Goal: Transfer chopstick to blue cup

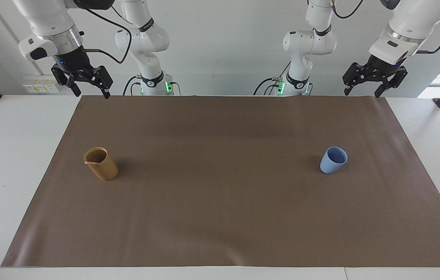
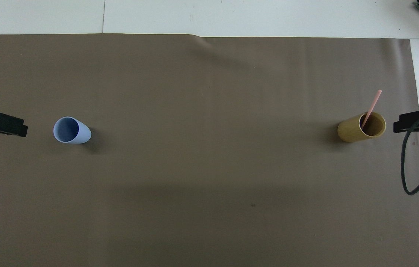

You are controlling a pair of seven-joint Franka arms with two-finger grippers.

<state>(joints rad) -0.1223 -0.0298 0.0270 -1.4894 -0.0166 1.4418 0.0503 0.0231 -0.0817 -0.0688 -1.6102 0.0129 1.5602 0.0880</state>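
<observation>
the chopstick is a thin pink stick standing tilted in the tan cup, its lower end inside and its upper part leaning out over the rim. the tan cup stands upright on the brown mat toward the right arm's end of the table, and the blue cup, a small light blue handleless tumbler that narrows to its base, stands upright and empty toward the left arm's end, well apart from it. the overhead view shows the stick's full visible length past the rim and both cup mouths; the facing view shows only a short pink bit of the chopstick at the tan cup's rim, but it shows both arms raised near their bases. there the left gripper hangs with its fingers spread and empty high above the mat, about midway between its front and back edges, and the right gripper likewise, open and holding nothing; both arms wait. the mat covers most of a white table, with a pale wall at the robots' end and a bright window at one edge.
</observation>
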